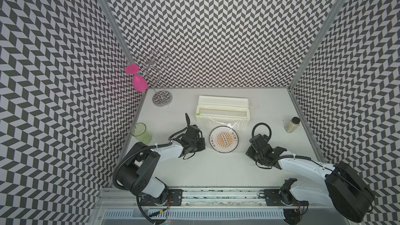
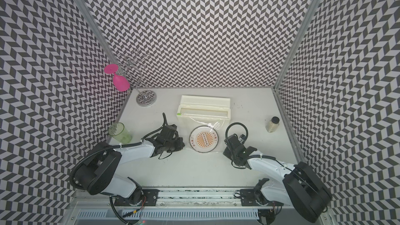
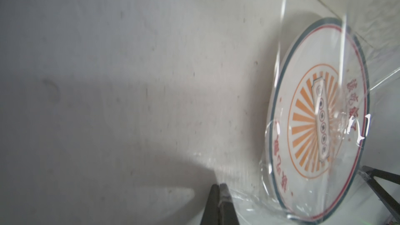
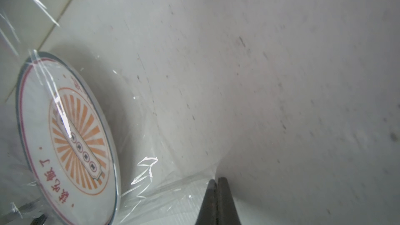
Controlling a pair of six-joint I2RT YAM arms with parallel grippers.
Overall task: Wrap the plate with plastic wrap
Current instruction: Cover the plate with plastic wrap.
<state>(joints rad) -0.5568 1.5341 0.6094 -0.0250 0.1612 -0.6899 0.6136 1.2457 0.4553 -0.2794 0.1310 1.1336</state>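
characters (image 3: 355, 91) in red on plate (image 1: 224, 139) border beneath plastic wrap (image 1: 234, 124)

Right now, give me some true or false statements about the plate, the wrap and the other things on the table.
1. The plastic wrap lies over the plate. True.
2. The pink glass stands upright on the table. False: it hangs upside down from the wire rack.
3. Both grippers are wide open. False: the left gripper and right gripper are shut, each pinching the wrap.
4. The box sits between the plate and the back wall. True.
5. The green cup is on the robot's right. False: it is on the left; the jar is on the right.
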